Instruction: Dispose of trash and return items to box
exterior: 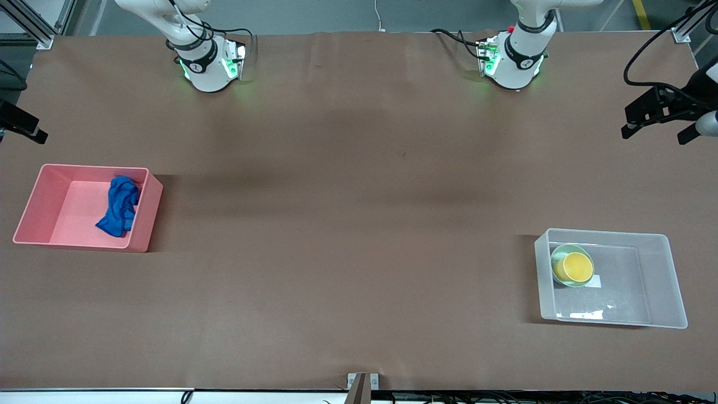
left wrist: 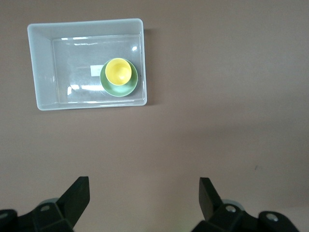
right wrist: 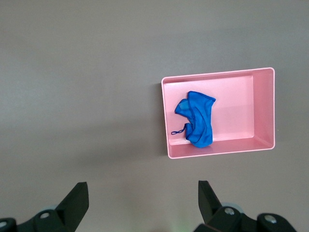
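The blue cloth wad [exterior: 119, 206] lies in the pink bin [exterior: 33, 205] toward the right arm's end of the table; it also shows in the right wrist view [right wrist: 197, 118] inside the pink bin [right wrist: 263, 108]. The yellow cup [exterior: 573, 267] sits in the mint-green bowl [exterior: 556, 257] inside the clear box [exterior: 667, 280] toward the left arm's end; the left wrist view shows the cup [left wrist: 118, 71], bowl [left wrist: 130, 87] and box [left wrist: 41, 67]. My left gripper [left wrist: 144, 193] is open and empty, high over bare table. My right gripper [right wrist: 143, 195] is open and empty, high over bare table. Both grippers show in the front view.
The brown table [exterior: 348, 224] stretches between the two bins. Both arm bases [exterior: 210, 67] [exterior: 513, 64] stand along the table's edge farthest from the front camera. My black grippers hang at the table's ends.
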### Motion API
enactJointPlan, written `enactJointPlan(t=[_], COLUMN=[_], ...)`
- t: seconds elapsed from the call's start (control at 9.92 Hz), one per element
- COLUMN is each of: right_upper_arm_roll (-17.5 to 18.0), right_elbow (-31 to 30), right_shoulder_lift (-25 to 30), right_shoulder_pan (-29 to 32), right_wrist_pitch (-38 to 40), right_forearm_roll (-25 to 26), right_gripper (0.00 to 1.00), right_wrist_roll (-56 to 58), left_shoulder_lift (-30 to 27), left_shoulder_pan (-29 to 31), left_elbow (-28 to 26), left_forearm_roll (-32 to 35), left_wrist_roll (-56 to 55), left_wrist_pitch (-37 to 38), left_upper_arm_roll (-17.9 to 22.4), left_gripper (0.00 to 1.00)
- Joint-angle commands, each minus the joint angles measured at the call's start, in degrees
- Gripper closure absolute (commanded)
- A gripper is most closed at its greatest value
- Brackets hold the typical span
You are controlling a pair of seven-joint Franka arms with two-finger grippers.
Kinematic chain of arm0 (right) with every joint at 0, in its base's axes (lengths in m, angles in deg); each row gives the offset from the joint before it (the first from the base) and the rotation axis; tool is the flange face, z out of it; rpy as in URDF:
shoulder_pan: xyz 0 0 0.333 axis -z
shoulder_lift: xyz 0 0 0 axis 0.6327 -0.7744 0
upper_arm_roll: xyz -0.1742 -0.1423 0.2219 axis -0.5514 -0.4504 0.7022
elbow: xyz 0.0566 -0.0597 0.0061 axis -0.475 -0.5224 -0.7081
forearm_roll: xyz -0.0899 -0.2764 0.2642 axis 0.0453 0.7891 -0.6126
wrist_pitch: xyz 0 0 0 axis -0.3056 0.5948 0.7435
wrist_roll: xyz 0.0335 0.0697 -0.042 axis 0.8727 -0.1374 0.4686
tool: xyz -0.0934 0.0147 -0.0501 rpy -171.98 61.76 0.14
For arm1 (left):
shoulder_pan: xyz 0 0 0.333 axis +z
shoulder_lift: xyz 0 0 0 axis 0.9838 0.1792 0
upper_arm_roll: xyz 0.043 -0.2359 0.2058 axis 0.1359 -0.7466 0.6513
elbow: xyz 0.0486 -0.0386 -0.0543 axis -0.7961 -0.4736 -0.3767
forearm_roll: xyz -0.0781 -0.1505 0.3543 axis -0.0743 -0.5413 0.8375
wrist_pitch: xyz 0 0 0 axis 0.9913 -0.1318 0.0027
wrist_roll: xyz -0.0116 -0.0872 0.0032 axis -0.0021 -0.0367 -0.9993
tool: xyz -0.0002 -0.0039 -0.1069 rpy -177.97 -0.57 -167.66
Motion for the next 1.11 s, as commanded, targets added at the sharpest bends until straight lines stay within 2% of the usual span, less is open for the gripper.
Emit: enactJointPlan(t=[0.0, 0.4, 0.71, 1.01], right_upper_arm_roll=[0.14, 0.14, 0.14, 0.05], right_elbow=[0.16, 0.16, 0.16, 0.16], right_shoulder_lift=[0.10, 0.10, 0.10, 0.10], right_shoulder_pan=[0.69, 0.51, 0.51, 0.34], right_wrist_pitch=[0.39, 0.39, 0.39, 0.39], right_forearm_roll=[-1.03, -1.03, -1.03, -1.03], right_gripper=[0.00, 0.00, 0.00, 0.00], right_wrist_roll=[-0.10, -0.10, -0.10, -0.10], left_shoulder_lift=[-1.24, -0.27, -0.35, -0.27], left_shoulder_pan=[0.54, 0.63, 1.24, 1.25], left_elbow=[-3.84, -3.67, -3.84, -3.84], left_forearm_roll=[1.00, 1.18, 2.76, 2.67], left_wrist_roll=[-0.66, -0.57, -2.15, -2.24], left_wrist_pitch=[0.17, -0.54, -0.54, -0.36], left_upper_arm_roll=[-0.69, -0.69, -2.97, -2.89], left_gripper=[0.00, 0.00, 0.00, 0.00])
